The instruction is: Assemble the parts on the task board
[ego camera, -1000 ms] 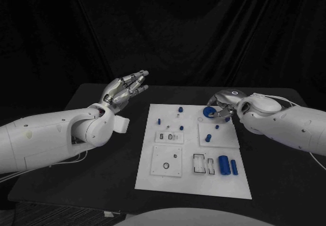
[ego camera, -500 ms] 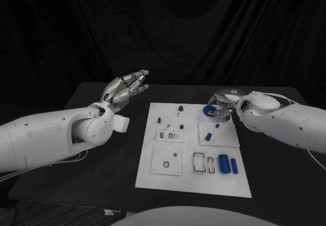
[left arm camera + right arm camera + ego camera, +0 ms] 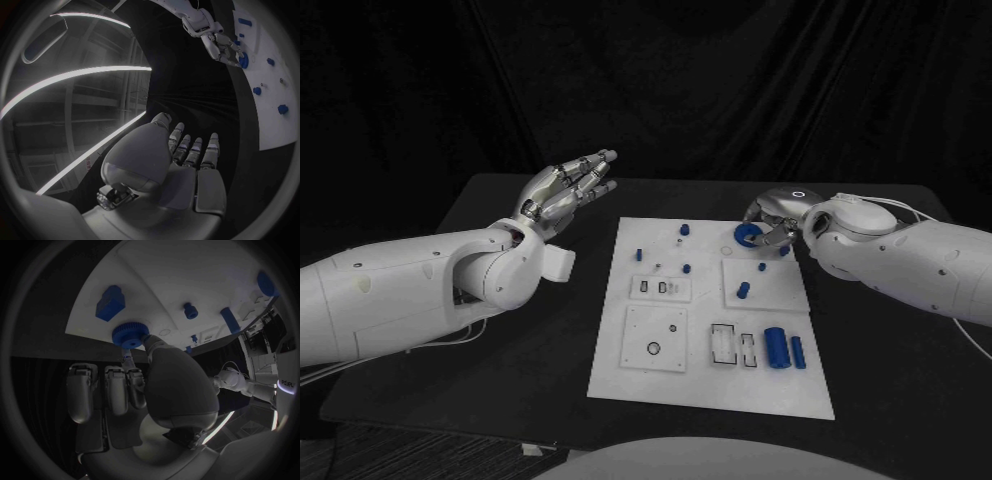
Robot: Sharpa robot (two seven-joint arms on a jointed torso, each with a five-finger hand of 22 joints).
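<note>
On the black desk (image 3: 473, 380) lies the white board (image 3: 708, 385), reaching from near the robot toward the far edge. On its nearest part to the right lie two blue cylinders side by side, a thick one (image 3: 775, 349) and a thinner one (image 3: 796, 352), just beside two rectangular slots (image 3: 723, 345); to the left of these sits a square plate with a small black ring (image 3: 653, 349) on it. Further out, a small blue block (image 3: 743, 292) lies on the right-hand square plate, and a few blue pegs (image 3: 688, 268) stand in the middle of the board, with another peg (image 3: 684, 231) close to the far edge. At the far right corner of the board, the right robot hand (image 3: 776, 222) pinches a blue toothed wheel (image 3: 747, 236) between its thumb and a finger; the wrist view shows the wheel (image 3: 130, 335) at the board's edge, near a blue block (image 3: 110, 302), while the other fingers (image 3: 82, 390) are curled in toward the palm. The left robot hand (image 3: 564, 191) is raised above the desk, left of the board and well apart from it, holding nothing, its fingers (image 3: 187, 149) stretched out and lying close together
</note>
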